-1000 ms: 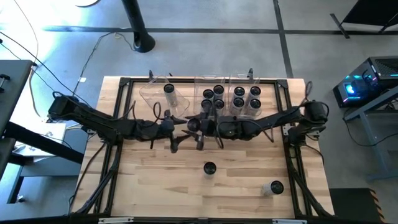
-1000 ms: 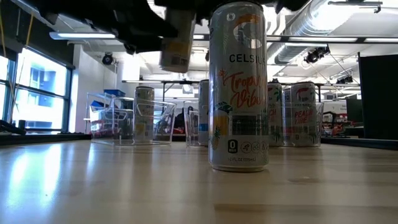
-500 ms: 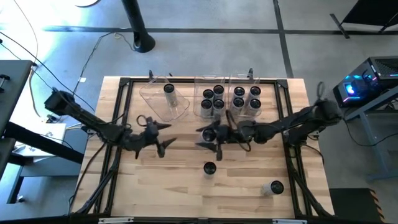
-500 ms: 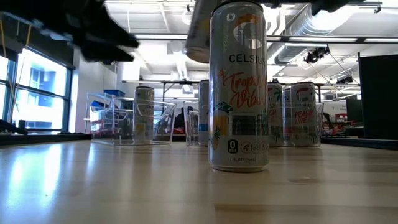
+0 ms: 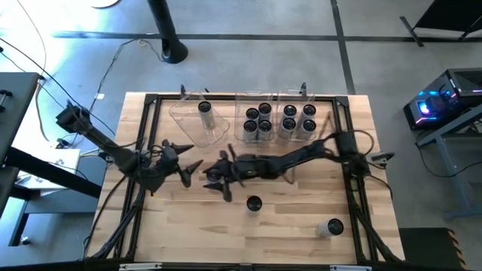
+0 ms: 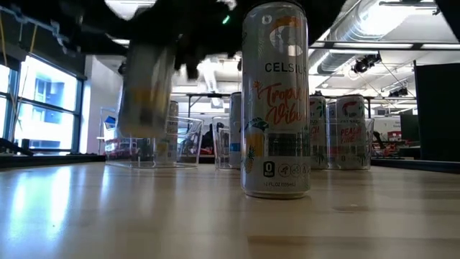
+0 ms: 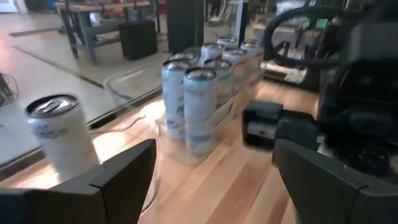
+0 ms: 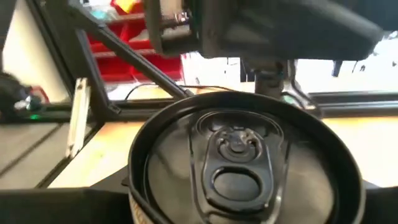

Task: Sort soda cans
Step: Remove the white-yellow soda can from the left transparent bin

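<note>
The right wrist view shows the held can [image 8: 239, 165] filling the right gripper [image 5: 218, 178], clamped around it above the table. Left gripper [image 5: 183, 166] gapes empty beside it. Overhead: eleven other cans, three bins [image 5: 226, 129].

Soda can [image 8: 239, 165] seen end-on from close range, its dark top with pull tab and black rim filling the lower half of the view. Beyond it, part of a dark robot arm [image 8: 261, 28], a black frame rail [image 8: 134, 62], pale wooden table [image 8: 93, 152], and red shelving [image 8: 127, 43].
</note>
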Robot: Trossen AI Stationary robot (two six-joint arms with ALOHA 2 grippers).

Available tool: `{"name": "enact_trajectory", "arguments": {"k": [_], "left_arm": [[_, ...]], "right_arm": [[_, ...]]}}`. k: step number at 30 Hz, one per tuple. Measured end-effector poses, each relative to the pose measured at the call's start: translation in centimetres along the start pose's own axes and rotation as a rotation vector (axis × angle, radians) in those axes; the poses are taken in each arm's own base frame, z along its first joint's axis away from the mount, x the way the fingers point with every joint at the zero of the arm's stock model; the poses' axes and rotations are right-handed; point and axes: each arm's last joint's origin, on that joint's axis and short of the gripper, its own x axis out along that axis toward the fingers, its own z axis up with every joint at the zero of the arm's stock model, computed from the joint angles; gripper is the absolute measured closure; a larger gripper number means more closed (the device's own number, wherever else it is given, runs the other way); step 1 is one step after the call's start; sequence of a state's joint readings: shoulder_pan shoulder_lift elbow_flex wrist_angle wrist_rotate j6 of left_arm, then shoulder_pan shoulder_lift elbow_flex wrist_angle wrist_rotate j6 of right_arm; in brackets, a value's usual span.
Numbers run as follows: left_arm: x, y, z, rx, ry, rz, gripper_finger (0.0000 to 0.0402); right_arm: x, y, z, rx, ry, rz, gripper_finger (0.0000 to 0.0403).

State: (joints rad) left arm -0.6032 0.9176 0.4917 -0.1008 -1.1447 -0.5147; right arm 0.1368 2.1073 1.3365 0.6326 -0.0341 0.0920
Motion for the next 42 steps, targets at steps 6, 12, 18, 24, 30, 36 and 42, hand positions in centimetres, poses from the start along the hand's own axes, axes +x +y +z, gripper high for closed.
{"name": "enact_trajectory", "arguments": {"k": [6,12,18,24,30,36,42], "left_arm": [[-1.6,1.3,-0.9,-0.023,0.062,-0.026,0.0083],[-2.4,1.1,-1.8,-0.055,0.101,-0.05,0.0083],[-2.5,0.6,-2.5,-0.03,0.111,-0.058,0.0083],[-2.4,0.2,-2.9,-0.001,0.143,-0.08,0.0083],[-3.2,-0.3,-3.4,0.015,0.244,-0.204,0.0083],[-3.9,-1.5,-4.2,0.022,0.257,-0.261,0.0083],[-3.5,-2.8,-6.3,0.037,0.293,-0.218,0.0083]], "right_arm": [[2.9,-1.1,-2.4,0.085,0.021,-0.017,0.0175],[3.3,-1.5,-3.6,0.093,0.043,-0.062,0.0175],[3.3,-1.4,-3.6,0.09,0.053,-0.072,0.0175],[3.3,-0.9,-3.6,0.063,0.046,-0.061,0.0133],[3.0,0.3,-2.2,-0.009,0.015,-0.031,0.0088],[1.9,1.6,0.7,-0.078,0.006,-0.016,0.0084],[-1.2,3.7,4.7,-0.178,0.125,-0.099,0.0083]]}}
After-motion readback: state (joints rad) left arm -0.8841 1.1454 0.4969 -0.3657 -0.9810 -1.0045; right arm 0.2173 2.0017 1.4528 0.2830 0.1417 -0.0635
